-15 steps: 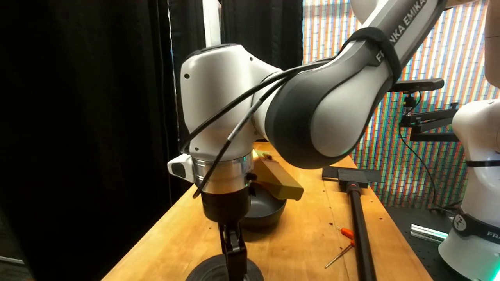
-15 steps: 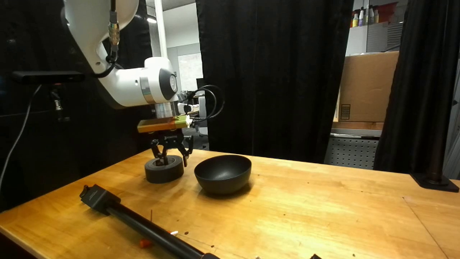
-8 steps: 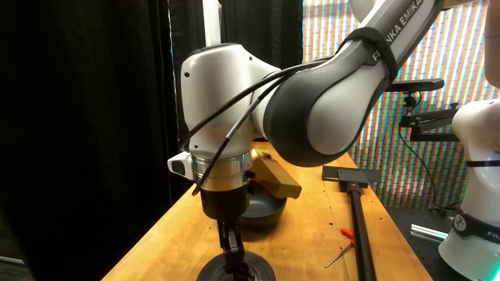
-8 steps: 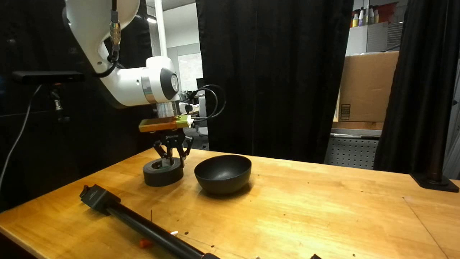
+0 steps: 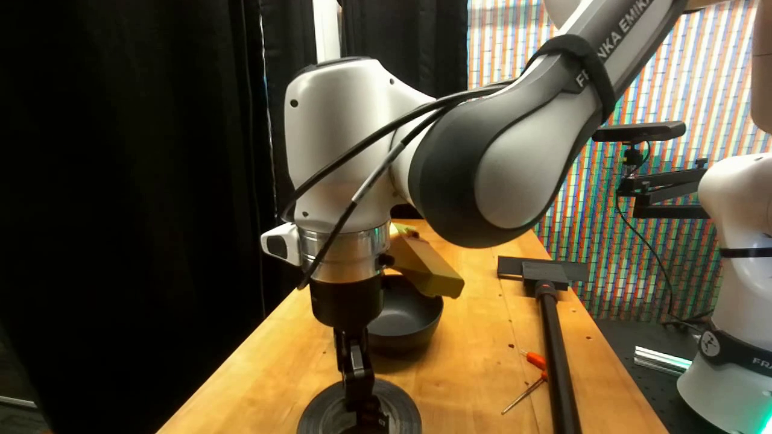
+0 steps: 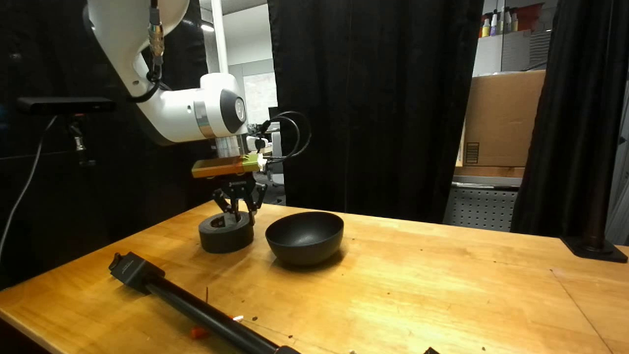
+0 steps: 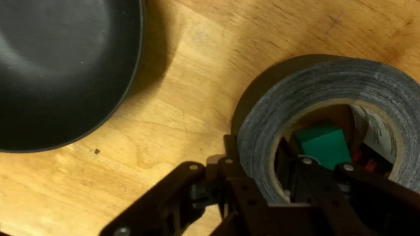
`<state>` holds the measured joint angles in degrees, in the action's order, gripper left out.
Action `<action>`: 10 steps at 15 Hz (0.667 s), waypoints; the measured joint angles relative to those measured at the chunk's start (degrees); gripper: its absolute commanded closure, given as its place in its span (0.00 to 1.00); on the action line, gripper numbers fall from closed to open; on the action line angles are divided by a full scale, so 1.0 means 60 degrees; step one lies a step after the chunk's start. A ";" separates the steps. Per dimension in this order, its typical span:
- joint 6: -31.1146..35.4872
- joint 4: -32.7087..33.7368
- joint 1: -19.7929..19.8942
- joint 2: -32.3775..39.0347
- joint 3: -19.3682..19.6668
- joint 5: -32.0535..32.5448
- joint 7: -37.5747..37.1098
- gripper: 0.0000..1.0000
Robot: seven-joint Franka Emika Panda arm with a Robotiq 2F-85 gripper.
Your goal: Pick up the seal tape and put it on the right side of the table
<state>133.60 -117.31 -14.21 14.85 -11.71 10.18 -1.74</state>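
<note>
The seal tape (image 6: 226,241), a thick dark-grey roll, sits toward the far left of the wooden table (image 6: 442,285) in an exterior view. My gripper (image 7: 256,142) is shut on one side of its ring: one finger stands inside the centre hole, the other presses against the outer wall. In the wrist view the roll (image 7: 344,78) fills the right part, its lower portion hidden by the fingers. The roll (image 5: 316,413) is cut off by the bottom edge in an exterior view. Whether its underside clears the wood I cannot tell.
A round black bowl (image 6: 304,241) stands close beside the roll. The long black T-shaped tool (image 5: 558,361) lies along the table, with orange-handled tools (image 5: 535,360) near it. A green block (image 7: 325,147) shows through the roll's hole. A black post base (image 6: 594,248) stands far right.
The jaws, wide apart a second ago, have closed on the roll's wall. The roll shifted a little as they closed, and since then gripper and roll have risen slightly.
</note>
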 measured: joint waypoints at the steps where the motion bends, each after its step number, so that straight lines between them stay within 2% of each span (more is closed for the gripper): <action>1: 0.0034 -0.0038 0.0003 -0.0123 0.0051 0.0001 -0.0004 0.92; 6: 0.0075 -0.0319 0.0050 -0.1049 0.0294 0.0052 -0.0115 0.92; 10: 0.0075 -0.0882 0.0418 -0.1981 0.0583 0.0055 -0.0182 0.92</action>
<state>134.05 -122.60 -11.70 2.97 -8.21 10.51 -2.83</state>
